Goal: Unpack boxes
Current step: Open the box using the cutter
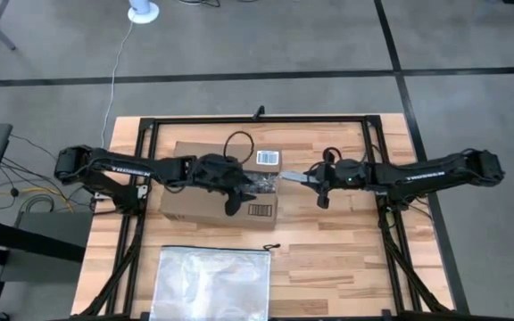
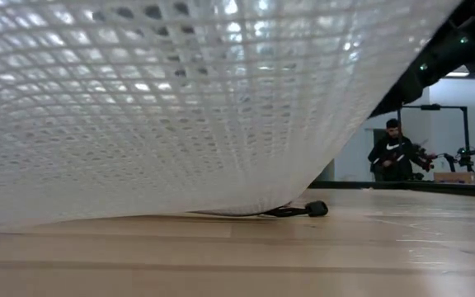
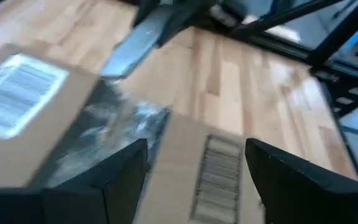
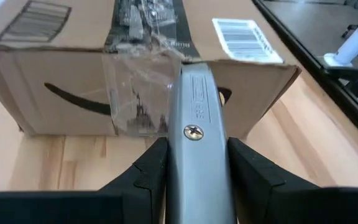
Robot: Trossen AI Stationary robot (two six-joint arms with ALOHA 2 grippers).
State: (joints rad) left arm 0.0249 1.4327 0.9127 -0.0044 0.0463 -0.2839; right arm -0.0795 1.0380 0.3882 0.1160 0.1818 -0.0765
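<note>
We see the cardboard box (image 1: pixel 217 183) lying at the centre of the wooden bench (image 1: pixel 328 250), with its dark tape strip (image 1: pixel 261 184) running across the top toward the 3 o'clock end and a white barcode label (image 1: pixel 268 159) near its 1 o'clock corner. Our left tool (image 1: pixel 242 189) hangs over the top of the box at the tape strip, its fingers (image 3: pixel 114 180) spread apart with box top showing between them. Our right tool (image 1: pixel 321 183) reaches in from 3 o'clock and is pinched on a grey utility knife (image 4: pixel 197 149), whose nose meets the top edge of the box's end face right where the crinkled tape folds over. That end face carries a dark smile-arrow print (image 4: pixel 82 99). At 6 o'clock on the bench lies a clear plastic zip bag (image 1: pixel 212 283), well apart from the box; in the low view its mesh-patterned surface (image 2: pixel 180 99) fills most of the picture. A person (image 2: pixel 392 153) stands far back in the room.
</note>
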